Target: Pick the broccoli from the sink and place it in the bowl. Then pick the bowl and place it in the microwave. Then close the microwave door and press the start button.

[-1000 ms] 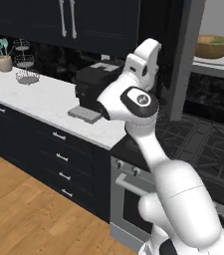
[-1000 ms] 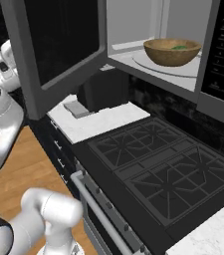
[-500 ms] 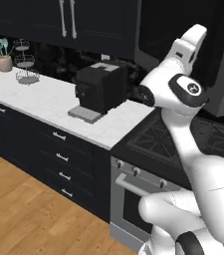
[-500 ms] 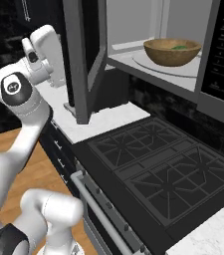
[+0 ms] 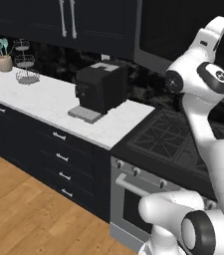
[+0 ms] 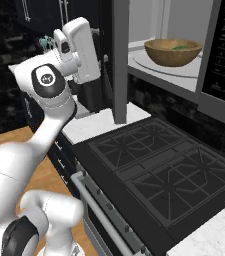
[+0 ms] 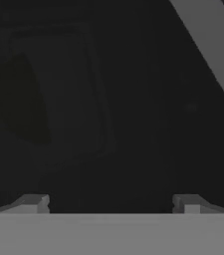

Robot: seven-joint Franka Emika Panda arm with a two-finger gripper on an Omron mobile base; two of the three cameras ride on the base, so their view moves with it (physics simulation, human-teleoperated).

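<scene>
The tan wooden bowl (image 6: pixel 173 52) sits on the turntable inside the microwave (image 6: pixel 214 75), with a bit of green broccoli (image 6: pixel 179 47) showing in it. The microwave door (image 6: pixel 120 60) stands half open, edge-on in the right base view. My white hand (image 6: pixel 79 47) is on the door's outer side, close against it. In the left base view the hand (image 5: pixel 210 35) is raised against the door's dark glass (image 5: pixel 178 25). My gripper (image 7: pixel 111 203) is open and empty, facing the black glass, with the grey door frame (image 7: pixel 203 50) at the upper right. The sink is out of view.
A black stove (image 6: pixel 159 165) lies below the microwave. A black coffee machine (image 5: pixel 101 87) stands on the white counter (image 5: pixel 44 99) left of it. A wire stand (image 5: pixel 25 64) and a pot of utensils (image 5: pixel 3 57) sit at the far left.
My hand has swung up and across from the coffee machine to the door's outer face. The door has turned from wide open to about half open.
</scene>
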